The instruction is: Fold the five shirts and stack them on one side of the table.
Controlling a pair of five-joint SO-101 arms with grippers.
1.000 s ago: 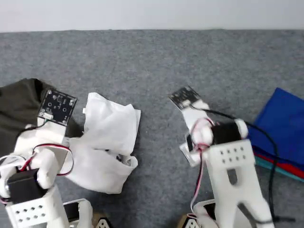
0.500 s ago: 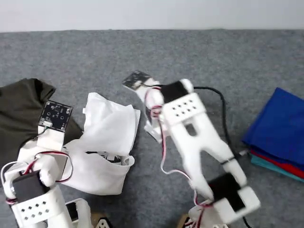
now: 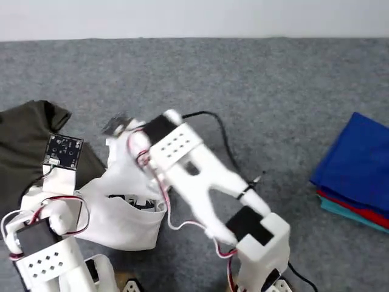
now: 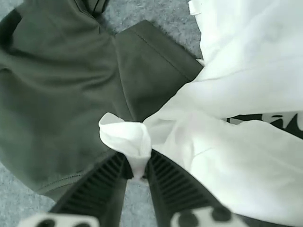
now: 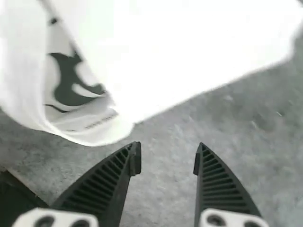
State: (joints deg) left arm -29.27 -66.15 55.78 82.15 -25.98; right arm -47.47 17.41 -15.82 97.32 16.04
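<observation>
High camera looks down; both wrist cameras, close, apparently share the white shirt point(image 3: 121, 222).

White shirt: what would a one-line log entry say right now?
left gripper: shut on white shirt | right gripper: open, beside shirt edge | folded stack: off to the right

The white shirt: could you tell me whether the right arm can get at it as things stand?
Probably yes: the right gripper hangs open just beside the white shirt, with nothing but bare table between them.
</observation>
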